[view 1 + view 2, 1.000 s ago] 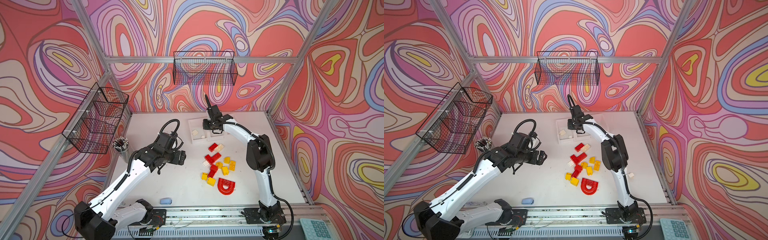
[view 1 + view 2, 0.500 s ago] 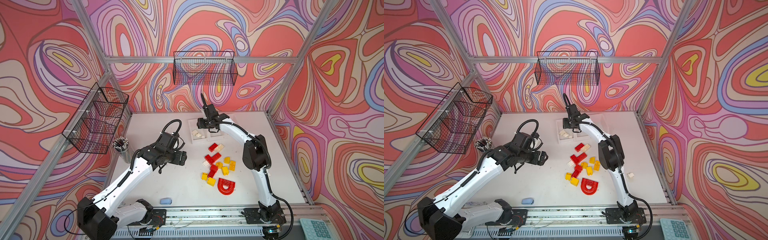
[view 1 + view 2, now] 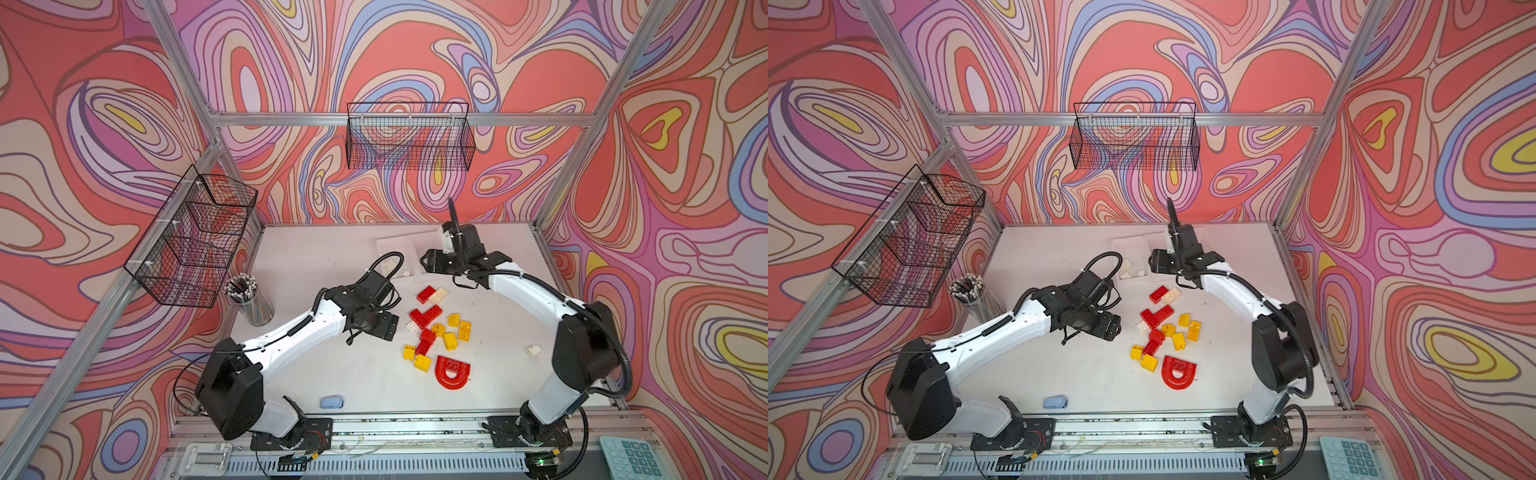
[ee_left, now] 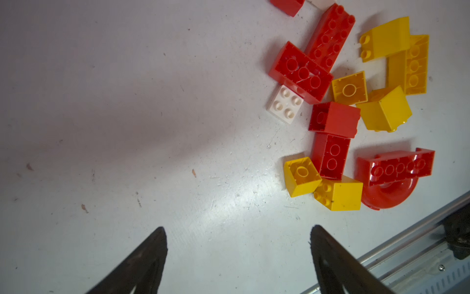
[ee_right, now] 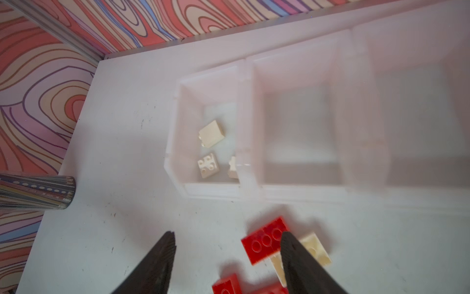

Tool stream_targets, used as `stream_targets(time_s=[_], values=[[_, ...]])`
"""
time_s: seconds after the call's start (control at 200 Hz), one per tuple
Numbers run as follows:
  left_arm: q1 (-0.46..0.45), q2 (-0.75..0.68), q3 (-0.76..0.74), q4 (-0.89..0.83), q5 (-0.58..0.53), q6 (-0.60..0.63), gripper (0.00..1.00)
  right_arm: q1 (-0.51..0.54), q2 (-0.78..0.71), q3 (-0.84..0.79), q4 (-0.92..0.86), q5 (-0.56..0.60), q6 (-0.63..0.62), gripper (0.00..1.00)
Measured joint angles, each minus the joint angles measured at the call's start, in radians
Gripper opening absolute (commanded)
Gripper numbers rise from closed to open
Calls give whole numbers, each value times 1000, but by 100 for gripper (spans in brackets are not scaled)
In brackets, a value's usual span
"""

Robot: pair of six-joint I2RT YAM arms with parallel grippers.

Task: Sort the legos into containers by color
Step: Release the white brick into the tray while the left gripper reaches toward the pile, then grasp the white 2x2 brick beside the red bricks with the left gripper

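Left hand [image 4: 238,229]: jaws wide apart, nothing between them. It sits over bare desk [image 4: 127,127], beside the main lego pile [image 3: 432,328] and not touching it.

Right hand [image 5: 226,234]: jaws partly open and empty. It is near the front wall of the containers [image 5: 175,142]. In the right wrist view one finger [image 5: 295,254] overlaps a red brick [image 5: 264,239] and a cream brick [image 5: 315,250] lying side by side on the desk. I can't tell whether it touches them.

The containers are three white bins in a row at the back of the desk in both top views [image 3: 399,249] [image 3: 1133,253]. The end bin, nearest the pencil cup [image 3: 251,301], holds three cream bricks [image 5: 211,134] [image 5: 208,165] [image 5: 232,166]. The third sits against the divider wall.

The rest of the legos are loose mid-desk: red and yellow bricks clustered together, and one small white brick [image 4: 284,104] at the pile's edge, touching a red brick. The red arch piece [image 3: 453,372] lies at the near end of the pile. One stray cream brick [image 3: 533,350] lies well apart, by the right arm's elbow. A pale blue block [image 3: 331,402] sits near the front rail.
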Motion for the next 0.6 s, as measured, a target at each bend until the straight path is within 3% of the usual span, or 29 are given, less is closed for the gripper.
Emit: stream_targets(time_s=[0.155, 0.386, 0.601], values=[[-23, 104, 29, 116, 63, 26, 81, -129, -188, -241, 29, -43, 18, 69], [-29, 266, 31, 232, 91, 115, 72, -187, -439, -491, 71, -77, 65, 70], [-39, 354, 44, 291, 91, 195, 66, -231, -467, -613, 121, -137, 93, 70]])
